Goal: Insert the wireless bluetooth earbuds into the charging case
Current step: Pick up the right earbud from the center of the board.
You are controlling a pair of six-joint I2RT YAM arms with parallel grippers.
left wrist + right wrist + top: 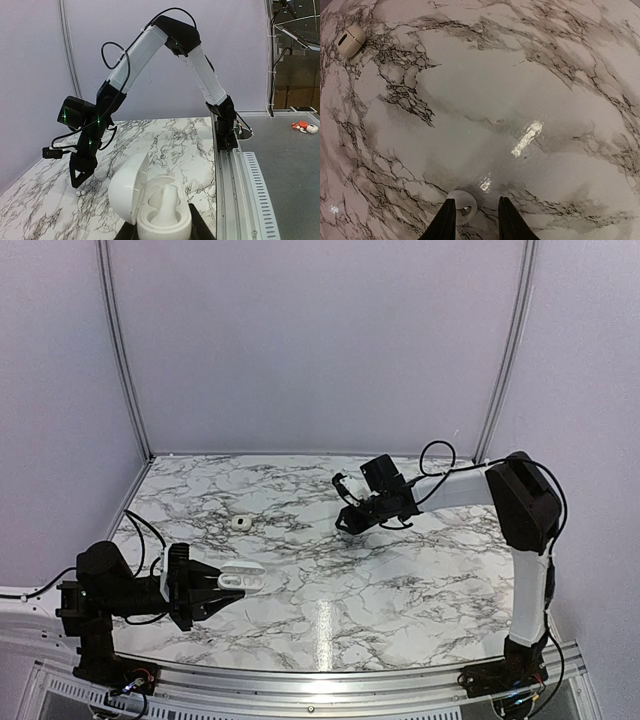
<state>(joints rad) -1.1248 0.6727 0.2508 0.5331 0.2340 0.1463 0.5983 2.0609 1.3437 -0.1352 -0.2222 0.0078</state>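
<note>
My left gripper [222, 585] is shut on the white charging case [244, 579] and holds it well above the table's near left. In the left wrist view the case [165, 212] sits between the jaws of the left gripper [162, 231] with its lid [126, 192] swung open to the left. One earbud [240, 524] lies on the marble at left centre and also shows in the right wrist view [350, 40]. My right gripper [349, 524] is open, low over the table. A second earbud [462, 205] lies between its fingers, close to the left finger [445, 222]. This earbud also shows in the left wrist view [78, 192].
The marble table [400, 580] is walled at the back and both sides by pale panels. A metal rail [235, 170] runs along the near edge by the arm bases. The right arm [150, 50] arches over the table's right half.
</note>
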